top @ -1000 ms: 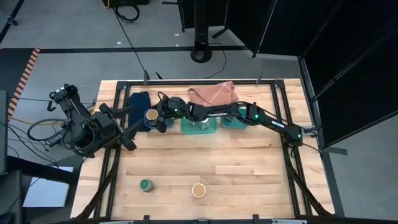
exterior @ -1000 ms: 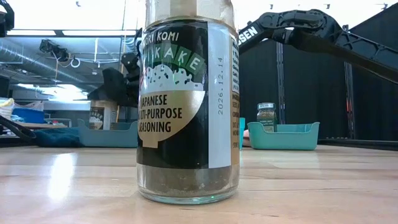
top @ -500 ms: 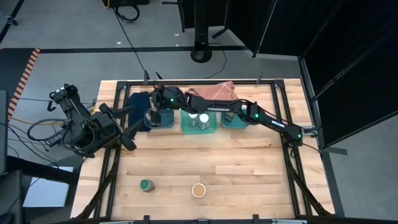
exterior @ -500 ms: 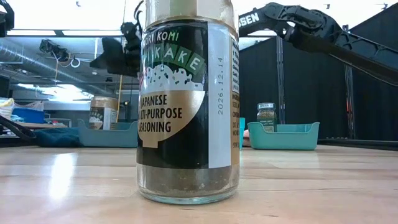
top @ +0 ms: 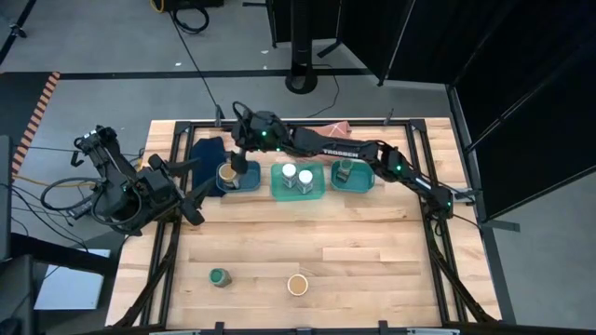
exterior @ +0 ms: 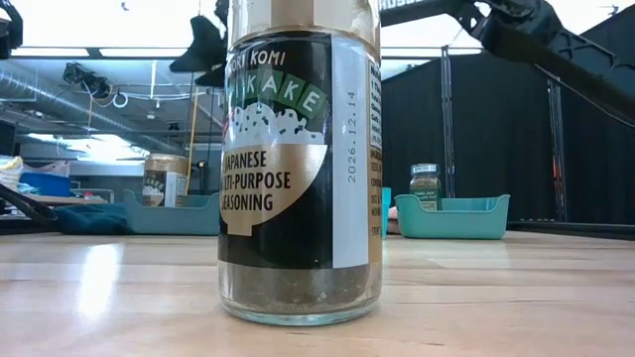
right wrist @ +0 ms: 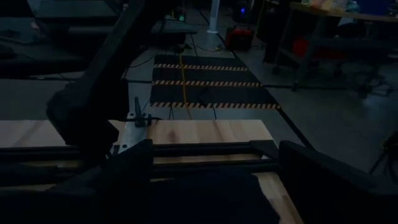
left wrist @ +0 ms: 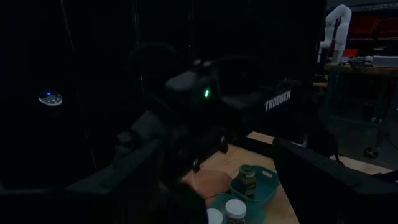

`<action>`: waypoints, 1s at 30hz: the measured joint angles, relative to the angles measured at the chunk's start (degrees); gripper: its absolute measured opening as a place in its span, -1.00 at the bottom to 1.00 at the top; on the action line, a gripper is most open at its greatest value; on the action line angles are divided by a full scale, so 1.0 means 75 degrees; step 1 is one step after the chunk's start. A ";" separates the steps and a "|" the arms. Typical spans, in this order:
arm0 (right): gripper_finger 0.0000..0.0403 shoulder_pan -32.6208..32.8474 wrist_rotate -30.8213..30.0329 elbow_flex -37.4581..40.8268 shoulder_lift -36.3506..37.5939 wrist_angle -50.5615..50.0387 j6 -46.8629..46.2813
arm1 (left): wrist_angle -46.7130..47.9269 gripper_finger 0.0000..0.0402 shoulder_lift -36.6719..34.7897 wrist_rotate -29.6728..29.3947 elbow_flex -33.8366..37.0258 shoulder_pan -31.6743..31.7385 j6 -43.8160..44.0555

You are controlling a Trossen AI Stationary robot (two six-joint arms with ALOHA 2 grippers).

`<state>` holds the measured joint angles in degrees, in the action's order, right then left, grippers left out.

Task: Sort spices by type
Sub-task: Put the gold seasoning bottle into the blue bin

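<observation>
Three teal trays stand in a row at the far side. The left tray [top: 244,185] holds a tan-lidded jar [top: 227,173], standing upright on its base. My right gripper [top: 237,156] hangs open well above and behind that jar, touching nothing; in the low view it [exterior: 205,59] is well above the jar [exterior: 164,181]. The middle tray [top: 279,192] holds two white-lidded jars [top: 296,175]. The right tray [top: 368,182] holds a green-lidded jar [top: 345,168]. A green-lidded jar [top: 219,276] and a tan-lidded jar [top: 298,284] stand on the near table. My left gripper [top: 194,201] waits open at the left edge.
A dark blue cloth [top: 207,149] lies left of the trays and a pinkish cloth [top: 340,128] behind them, mostly under my right arm. A black frame rail [top: 177,251] borders the table. The near tan-lidded jar [exterior: 298,159] fills the middle of the low view.
My right gripper has risen straight up from around the tan-lidded jar in the left tray and drawn a little toward the far edge, its fingers staying open. The jar stays upright in the tray.
</observation>
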<state>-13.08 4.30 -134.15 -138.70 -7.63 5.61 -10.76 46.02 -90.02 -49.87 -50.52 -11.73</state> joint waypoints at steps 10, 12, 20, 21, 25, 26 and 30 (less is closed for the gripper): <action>0.62 -0.0090 -0.0044 0.0000 0.1476 -0.2158 0.0060 | 0.0000 0.53 0.0003 0.0000 -0.0002 0.0000 -0.0207; 0.60 -0.0092 -0.0039 0.0000 0.1856 -0.2758 0.0126 | 0.0000 0.53 0.0003 0.0000 0.0000 0.0003 -0.0213; 0.51 0.0046 -0.0026 0.0000 0.3404 -0.5167 0.0670 | -0.0006 0.53 0.0003 0.0055 0.0000 0.0003 -0.0201; 0.50 0.0078 -0.0026 0.0000 0.3614 -0.5439 0.0648 | -0.0006 0.53 0.0003 0.0070 0.0000 0.0003 -0.0201; 0.48 0.0255 -0.0048 0.0000 0.4341 -0.6419 0.0537 | -0.0006 0.53 0.0006 0.0073 0.0000 0.0003 -0.0198; 0.47 0.0315 -0.0074 0.0000 0.4505 -0.6640 0.0445 | -0.0006 0.53 0.0006 0.0075 0.0000 0.0002 -0.0198; 0.44 0.0609 -0.0188 0.0000 0.5087 -0.7727 0.0024 | -0.0006 0.53 0.0009 0.0076 0.0000 0.0003 -0.0200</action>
<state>-8.51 2.88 -134.15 -100.55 -65.58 5.79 -10.81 46.09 -89.45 -49.87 -50.50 -13.23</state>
